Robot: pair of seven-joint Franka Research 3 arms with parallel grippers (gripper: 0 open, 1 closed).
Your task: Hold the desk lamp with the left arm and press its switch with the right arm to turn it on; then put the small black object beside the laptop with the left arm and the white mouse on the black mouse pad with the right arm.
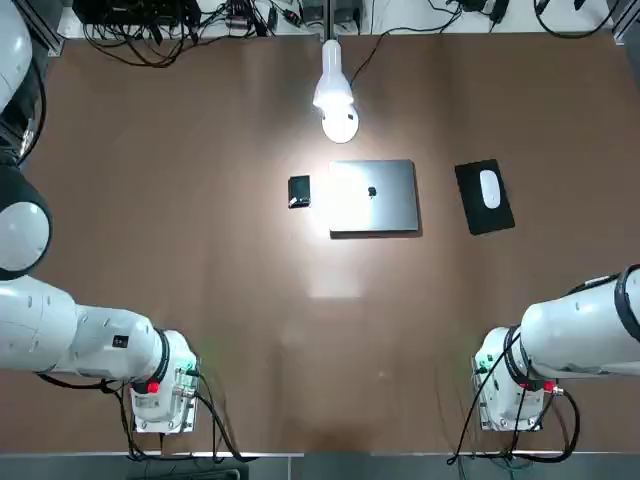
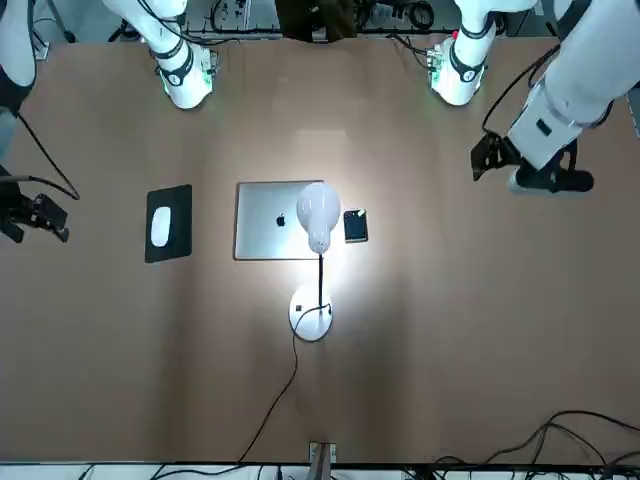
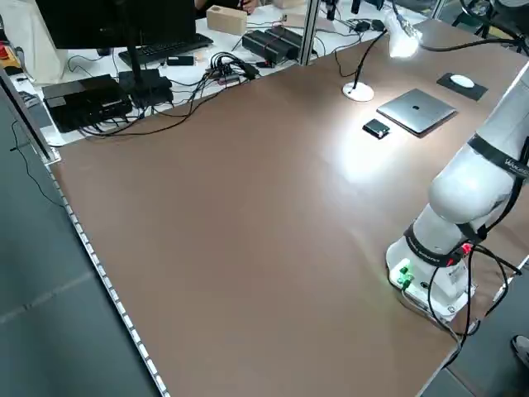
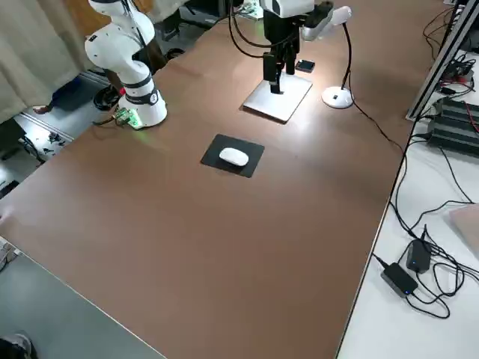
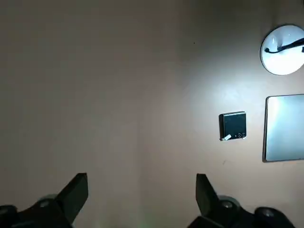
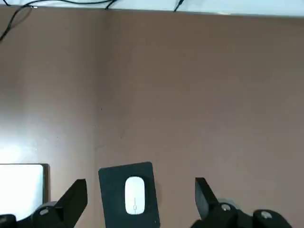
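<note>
The white desk lamp (image 1: 338, 110) stands at the back middle of the table, lit, its head over the closed silver laptop (image 1: 373, 195). The small black object (image 1: 299, 191) lies just left of the laptop. On the black mouse pad (image 1: 470, 205), right of the laptop, rests the white mouse (image 1: 489, 188). My left gripper (image 5: 141, 183) hangs high over the table's left side, open and empty, well apart from the black object (image 5: 232, 126). High on the right side, my right gripper (image 6: 141, 185) is open and empty too, with the mouse (image 6: 135, 194) far below it.
The arm bases (image 1: 160, 395) (image 1: 510, 398) stand at the near edge. Cables and power bricks (image 4: 408, 269) lie beyond the table's back edge. A monitor and keyboard (image 3: 157, 45) sit on the bench behind. Bare brown tabletop (image 1: 320, 330) lies between the bases and the laptop.
</note>
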